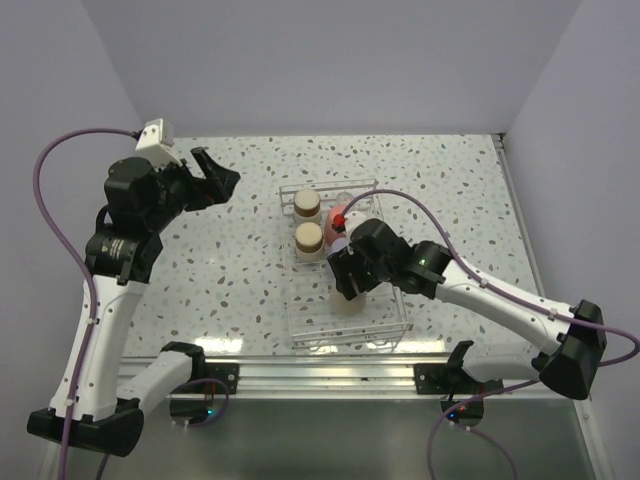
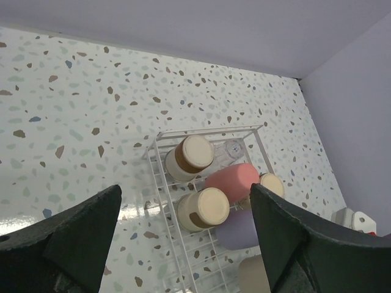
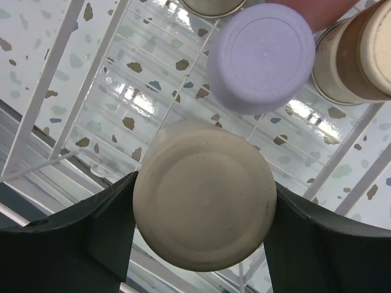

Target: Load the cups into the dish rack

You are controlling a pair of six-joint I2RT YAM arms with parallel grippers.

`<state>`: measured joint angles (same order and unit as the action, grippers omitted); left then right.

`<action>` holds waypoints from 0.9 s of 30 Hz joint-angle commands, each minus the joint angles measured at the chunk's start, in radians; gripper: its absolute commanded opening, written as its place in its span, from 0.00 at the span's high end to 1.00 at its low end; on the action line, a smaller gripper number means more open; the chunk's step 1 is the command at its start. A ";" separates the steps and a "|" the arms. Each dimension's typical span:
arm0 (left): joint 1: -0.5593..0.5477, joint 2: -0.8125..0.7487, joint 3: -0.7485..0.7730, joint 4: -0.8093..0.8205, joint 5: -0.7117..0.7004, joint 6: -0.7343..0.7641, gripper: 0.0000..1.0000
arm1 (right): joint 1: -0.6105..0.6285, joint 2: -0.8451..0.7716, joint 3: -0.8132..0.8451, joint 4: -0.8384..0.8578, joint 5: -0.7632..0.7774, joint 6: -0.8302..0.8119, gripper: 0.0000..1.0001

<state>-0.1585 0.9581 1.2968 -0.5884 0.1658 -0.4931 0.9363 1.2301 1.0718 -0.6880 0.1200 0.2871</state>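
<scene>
- Gripping the beige cup (image 3: 204, 201) on both sides, the right gripper (image 1: 347, 280) hung over the middle of the dish rack (image 1: 318, 322). Only the right wrist view showed its dark fingers (image 3: 110, 226) pressed against the cup's wall, the cup's round base facing the camera.
- The top view hid that cup almost wholly under the gripper's body; only a pale patch showed at the gripper's near side, inside the rack.
- The right wrist view put the lavender cup (image 3: 263, 55) in the rack just beyond the beige one; whether the two touched could not be told.
- The left wrist view alone laid out the rack's far half. The three brown-grey cups (image 2: 204, 207) showed their cream bases, two along the rack's left side and one on its right. The coral-red cup (image 2: 232, 180) lay tilted between them, and the tiny clear cup (image 2: 233, 148) sat at the far end.
- From above, only two of those cream bases were plain, on the rack's left side.
- The left gripper (image 1: 222, 170) stood wide open and empty, raised above the speckled table (image 1: 230, 270), left of the rack's far end and well apart from it.
- A purple cable (image 1: 400, 200) arched from the right arm over the rack's far right corner, crossing part of the cups there in the top view.
</scene>
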 commanded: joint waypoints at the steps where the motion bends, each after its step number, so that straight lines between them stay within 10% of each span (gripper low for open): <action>1: -0.001 0.011 0.007 0.038 -0.005 0.021 0.11 | 0.012 -0.020 -0.036 0.085 -0.025 -0.003 0.99; 15: -0.001 0.025 0.015 0.035 0.001 0.031 0.12 | 0.013 -0.083 -0.069 0.073 -0.048 0.006 0.07; 27: 0.000 0.014 -0.007 0.029 0.009 0.034 0.12 | 0.013 -0.190 0.125 -0.065 0.023 -0.008 0.02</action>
<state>-0.1585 0.9852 1.2964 -0.5869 0.1669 -0.4843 0.9443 1.1011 1.0893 -0.7132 0.0956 0.2928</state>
